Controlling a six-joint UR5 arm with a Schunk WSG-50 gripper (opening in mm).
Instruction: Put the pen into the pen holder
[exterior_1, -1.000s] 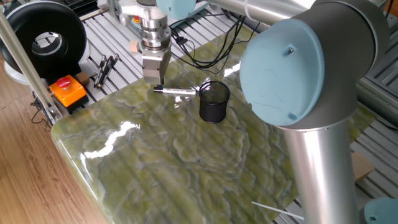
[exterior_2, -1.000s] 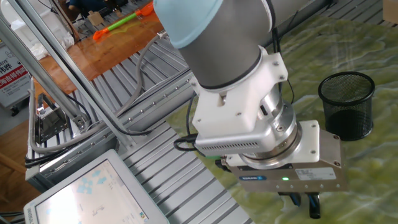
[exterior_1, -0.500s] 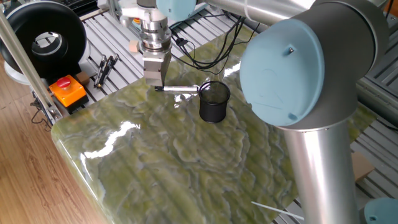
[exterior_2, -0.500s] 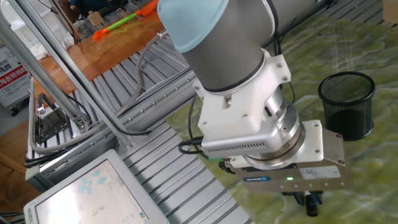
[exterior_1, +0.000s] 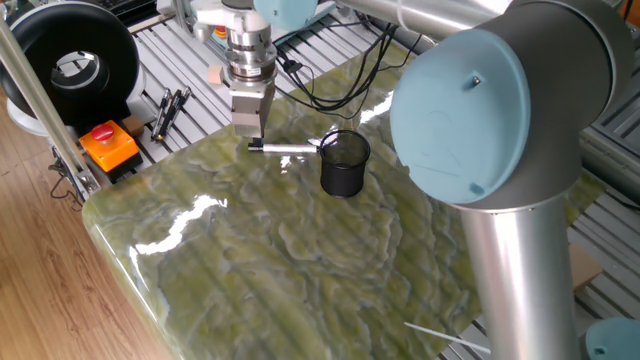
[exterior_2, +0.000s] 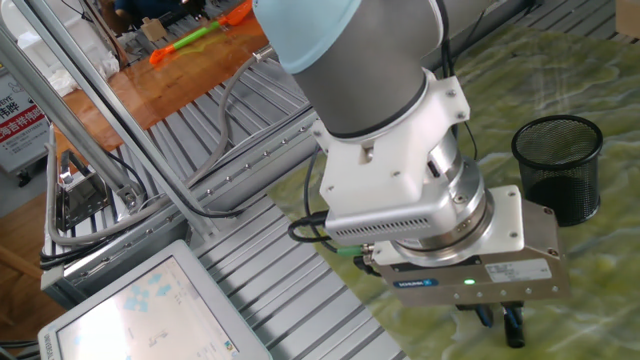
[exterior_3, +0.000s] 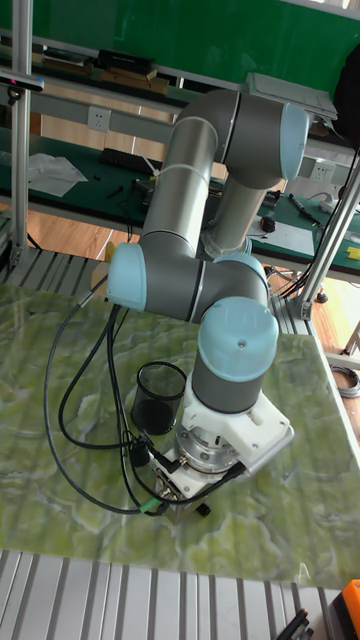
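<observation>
The pen (exterior_1: 288, 148), white-barrelled with black ends, lies flat on the green marble table (exterior_1: 280, 250), its right end close to the pen holder (exterior_1: 345, 163). That holder is a black mesh cup standing upright and empty, also seen as the pen holder (exterior_2: 557, 165) and the pen holder (exterior_3: 160, 397). My gripper (exterior_1: 251, 138) points straight down over the pen's left end, its fingers low at the pen and looking slightly apart. In the other fixed view the gripper (exterior_2: 500, 322) shows two dark fingertips below its body, and the pen is hidden there. My gripper (exterior_3: 195, 508) sits left of the holder.
An orange box with a red button (exterior_1: 108, 143) and a group of dark pens (exterior_1: 168, 108) sit left of the table on the metal slats. Black cables (exterior_1: 330, 85) trail across the table's far side. A screen (exterior_2: 150, 310) stands beyond the table edge.
The gripper has moved only slightly at the pen's left end. The pen and holder have not moved.
</observation>
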